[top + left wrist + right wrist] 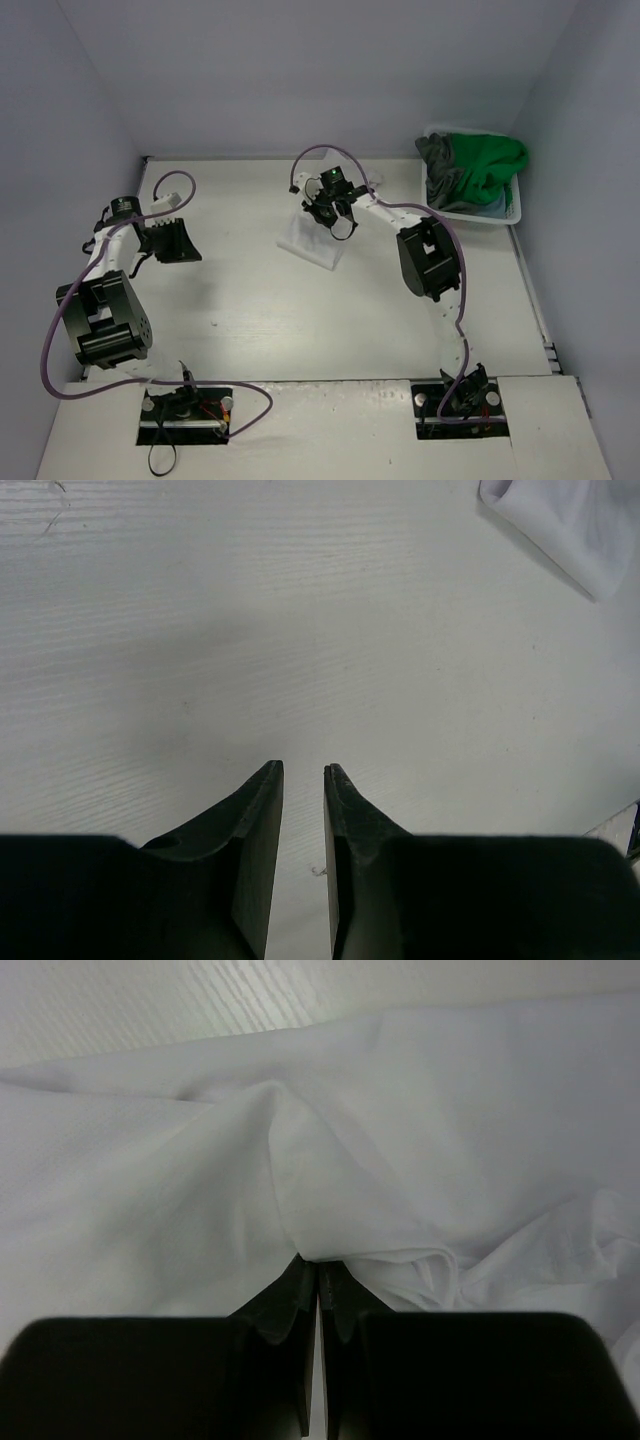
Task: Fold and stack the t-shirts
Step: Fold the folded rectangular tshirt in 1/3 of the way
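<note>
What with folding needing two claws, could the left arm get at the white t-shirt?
Likely yes: only bare table lies between the empty, slightly open left claw and the white t-shirt, whose nearer edge the right claw leaves free.

Ahead of the left claw (303,770) and to both its sides the table (200,630) lies bare, and only a corner of the white t-shirt (570,520) shows far ahead on its right, so a pass there meets nothing. Around the right claw (318,1265) rumpled white cloth covers the ground ahead and on either side, bunched up against the pinched tips. Back past that claw's wrist the laundry basket (515,215), piled high, stands in the far corner, well apart, with bare table between.
</note>
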`<state>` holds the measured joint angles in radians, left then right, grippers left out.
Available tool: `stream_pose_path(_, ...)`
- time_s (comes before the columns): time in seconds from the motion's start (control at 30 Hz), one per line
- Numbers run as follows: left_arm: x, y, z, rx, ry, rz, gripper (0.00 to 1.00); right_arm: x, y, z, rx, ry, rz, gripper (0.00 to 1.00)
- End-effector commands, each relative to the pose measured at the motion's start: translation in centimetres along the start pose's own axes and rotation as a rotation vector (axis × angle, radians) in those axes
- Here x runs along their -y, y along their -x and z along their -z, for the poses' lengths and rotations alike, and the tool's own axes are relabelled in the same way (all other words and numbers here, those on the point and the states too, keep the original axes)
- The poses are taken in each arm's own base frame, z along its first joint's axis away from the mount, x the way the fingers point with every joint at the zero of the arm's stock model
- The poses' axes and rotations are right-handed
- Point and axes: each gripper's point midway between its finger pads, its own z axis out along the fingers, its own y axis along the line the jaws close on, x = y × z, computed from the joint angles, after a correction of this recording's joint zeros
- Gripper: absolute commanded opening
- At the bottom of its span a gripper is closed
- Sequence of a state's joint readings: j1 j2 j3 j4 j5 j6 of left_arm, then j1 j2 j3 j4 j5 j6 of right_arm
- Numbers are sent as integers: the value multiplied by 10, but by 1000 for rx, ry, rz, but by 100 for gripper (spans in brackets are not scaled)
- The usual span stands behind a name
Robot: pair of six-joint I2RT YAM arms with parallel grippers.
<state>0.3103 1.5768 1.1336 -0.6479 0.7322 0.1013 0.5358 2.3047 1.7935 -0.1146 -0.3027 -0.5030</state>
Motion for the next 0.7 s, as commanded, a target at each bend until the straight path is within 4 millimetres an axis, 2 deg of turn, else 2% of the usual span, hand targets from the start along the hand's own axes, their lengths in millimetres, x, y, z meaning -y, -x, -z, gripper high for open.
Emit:
stream_pose_path(0.0, 5, 10, 0, 26, -10, -55, 19, 36, 40, 16, 118, -102, 5, 0)
stream_pose_path(0.2, 6, 8, -3, 16, -9, -64, 18, 62, 54, 19, 190, -175, -27, 0)
stream_pose_path(0.43, 5, 7, -5, 9, -6, -68, 18, 79, 66, 14, 248, -208, -50, 2)
stream_pose_path(0.6, 4, 6, -6, 6, -6, -68, 18, 81, 65, 1, 254, -197, -65, 3)
stream_pose_path(0.67, 3, 6, -6, 5, -3, -66, 18, 83, 67, 1, 257, -203, -79, 3)
